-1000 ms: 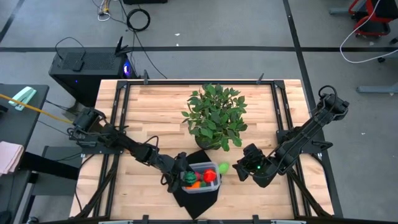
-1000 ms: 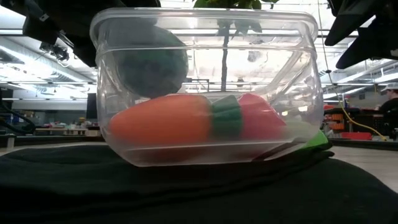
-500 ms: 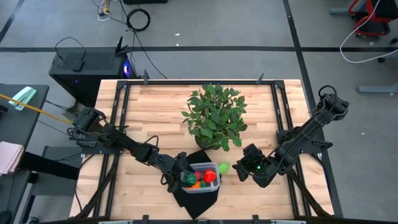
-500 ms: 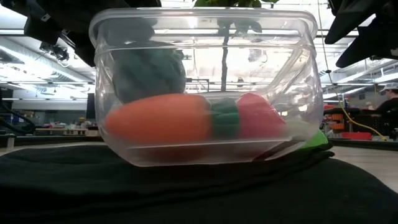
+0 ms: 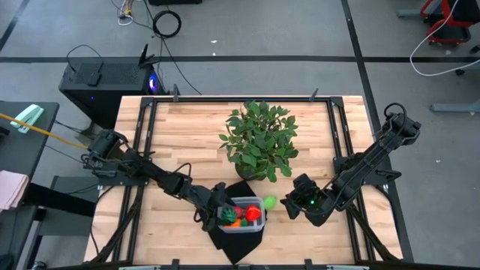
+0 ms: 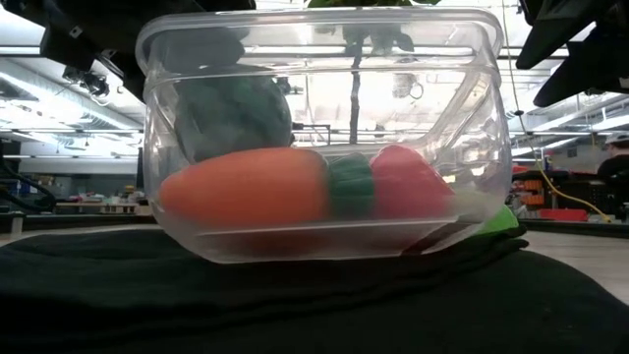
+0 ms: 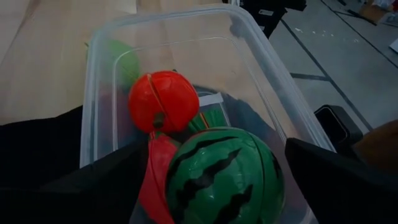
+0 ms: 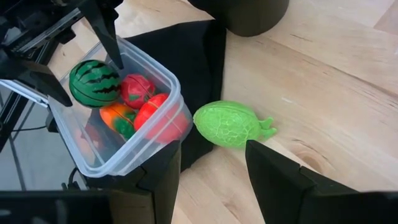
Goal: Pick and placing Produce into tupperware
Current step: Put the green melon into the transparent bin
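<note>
The clear tupperware stands on a black mat near the table's near edge. It holds a striped dark green ball, a red round piece, a second red piece and an orange carrot. In the low view the ball rests on the carrot. My left gripper is open over the tub's left end, a finger on either side of the ball. The light yellow-green piece lies on the wood just right of the tub. My right gripper is open, a short way to that piece's right.
A big leafy potted plant stands just beyond the tub and mat, at mid-table. The wooden table top lies bare to the left and right of the plant. Black frame rails run along the table's sides.
In the low view the striped ball has sunk a little inside the tub and now sits on the carrot. The tub's near wall has shifted slightly in that view. Both arms stay about where they were in the high view.
</note>
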You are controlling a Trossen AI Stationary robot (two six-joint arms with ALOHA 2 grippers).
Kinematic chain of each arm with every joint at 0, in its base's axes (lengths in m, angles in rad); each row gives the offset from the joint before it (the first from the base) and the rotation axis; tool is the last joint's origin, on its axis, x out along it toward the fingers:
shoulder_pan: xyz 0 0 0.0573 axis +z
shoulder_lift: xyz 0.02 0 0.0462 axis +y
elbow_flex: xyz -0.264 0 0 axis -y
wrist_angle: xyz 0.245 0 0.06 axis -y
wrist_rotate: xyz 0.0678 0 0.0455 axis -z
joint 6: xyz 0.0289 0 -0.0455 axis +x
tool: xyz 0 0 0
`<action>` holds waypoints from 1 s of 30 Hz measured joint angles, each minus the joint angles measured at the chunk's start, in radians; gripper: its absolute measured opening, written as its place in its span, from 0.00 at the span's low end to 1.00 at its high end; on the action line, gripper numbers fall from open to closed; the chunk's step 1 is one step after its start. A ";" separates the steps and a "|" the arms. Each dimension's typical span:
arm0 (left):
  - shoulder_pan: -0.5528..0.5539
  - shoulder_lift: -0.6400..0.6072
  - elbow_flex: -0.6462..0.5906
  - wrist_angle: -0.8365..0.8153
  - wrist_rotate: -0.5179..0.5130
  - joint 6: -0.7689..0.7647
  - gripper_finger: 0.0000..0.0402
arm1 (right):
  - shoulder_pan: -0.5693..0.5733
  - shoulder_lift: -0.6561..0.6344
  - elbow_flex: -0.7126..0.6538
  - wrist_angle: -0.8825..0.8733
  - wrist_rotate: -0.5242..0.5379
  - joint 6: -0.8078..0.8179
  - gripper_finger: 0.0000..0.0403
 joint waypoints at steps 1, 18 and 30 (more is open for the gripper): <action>0.000 0.000 0.000 0.000 0.000 -0.002 0.97 | 0.000 0.000 0.000 0.000 0.000 0.000 0.46; 0.000 0.000 0.055 -0.001 0.001 0.041 0.99 | 0.013 0.000 0.000 0.000 -0.004 0.000 0.46; 0.000 0.000 0.203 -0.082 0.007 0.113 0.98 | 0.063 0.000 0.000 -0.058 -0.025 0.034 0.46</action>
